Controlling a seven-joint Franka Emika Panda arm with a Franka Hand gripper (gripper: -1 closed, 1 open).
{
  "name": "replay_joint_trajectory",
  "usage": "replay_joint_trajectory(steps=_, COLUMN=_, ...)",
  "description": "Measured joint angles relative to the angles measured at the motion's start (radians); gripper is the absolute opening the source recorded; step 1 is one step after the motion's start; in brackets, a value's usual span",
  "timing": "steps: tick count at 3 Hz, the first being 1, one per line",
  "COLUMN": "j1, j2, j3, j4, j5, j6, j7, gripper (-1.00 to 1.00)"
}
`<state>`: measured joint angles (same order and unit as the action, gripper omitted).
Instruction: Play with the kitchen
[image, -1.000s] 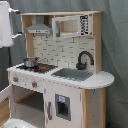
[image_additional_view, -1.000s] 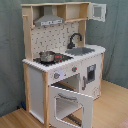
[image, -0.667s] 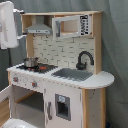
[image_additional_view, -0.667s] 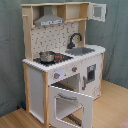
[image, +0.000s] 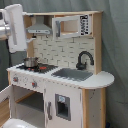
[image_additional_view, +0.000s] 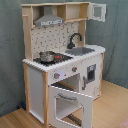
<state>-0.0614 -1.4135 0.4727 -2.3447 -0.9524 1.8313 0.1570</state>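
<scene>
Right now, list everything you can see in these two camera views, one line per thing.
toy kitchen: one, white and light wood, against a grey curtain
hood: one, grey, above the stove
pot: one, metal, on the stove
stove: one, black with red rings, beside the sink
faucet: one, black, behind the sink
sink: one, grey, in the counter
oven door: one, white, hanging open
upper cabinet door: one, white, swung open
robot arm: one, white, at the first exterior view's left
</scene>
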Motion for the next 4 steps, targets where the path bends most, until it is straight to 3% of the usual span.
replay_joint_trajectory(steps=2, j1=-0.001, j2=-0.057, j3=-0.089, j4=-0.123, j5=-0.018, j6=0.138, j7=0.053, gripper=1.0)
replay_joint_trajectory(steps=3, j1=-0.003, j2=-0.059, j3=-0.135, j4=-0.176, j5=-0.045, j6=0.216, j7=0.102, gripper=1.0)
replay_joint_trajectory(steps=4, j1=-0.006, j2=-0.053, j3=-0.155, j4=-0.19, j5=-0.06, j6=0.25, j7=0.125, gripper=1.0)
